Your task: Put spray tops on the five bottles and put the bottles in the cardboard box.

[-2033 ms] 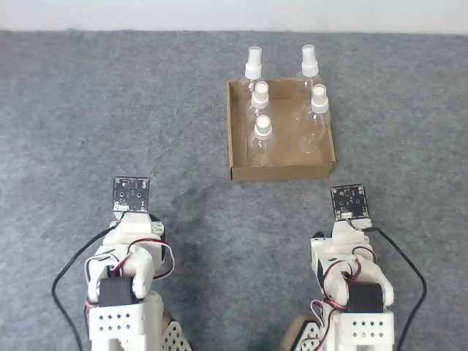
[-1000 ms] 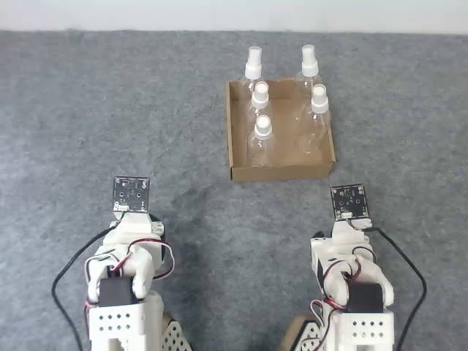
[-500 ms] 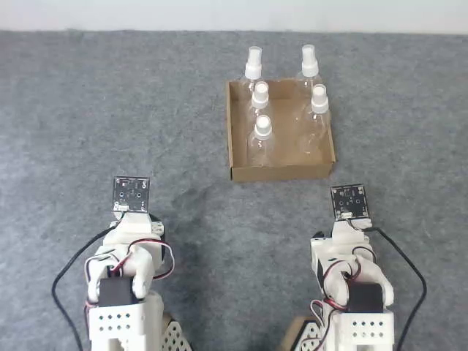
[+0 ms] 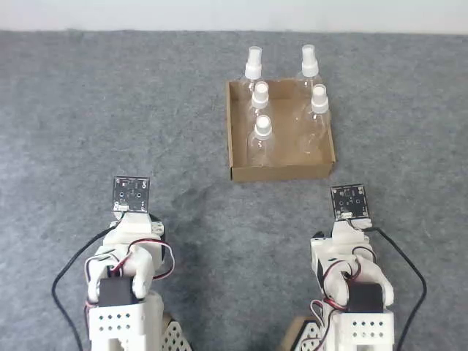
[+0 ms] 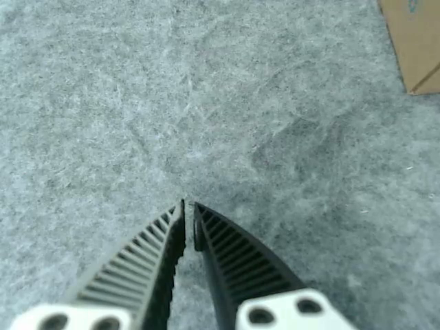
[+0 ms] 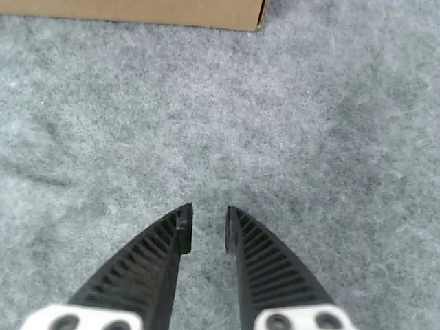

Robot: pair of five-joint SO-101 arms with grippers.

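A cardboard box (image 4: 234, 135) stands on the grey carpet at the centre back. Five clear bottles with white spray tops stand upright in it: one at the back left (image 4: 254, 63), one at the back right (image 4: 310, 61), and three further forward (image 4: 260, 96) (image 4: 319, 99) (image 4: 262, 128). Both arms are folded back at the near edge, well short of the box. My left gripper (image 5: 189, 205) is shut over bare carpet and holds nothing. My right gripper (image 6: 208, 212) hangs with its fingers a narrow gap apart, nothing between them.
A corner of the box (image 5: 416, 41) appears in the left wrist view, and its front wall (image 6: 137, 10) in the right wrist view. The left arm (image 4: 124, 278) and the right arm (image 4: 352, 281) sit on their bases, with open carpet between them and the box.
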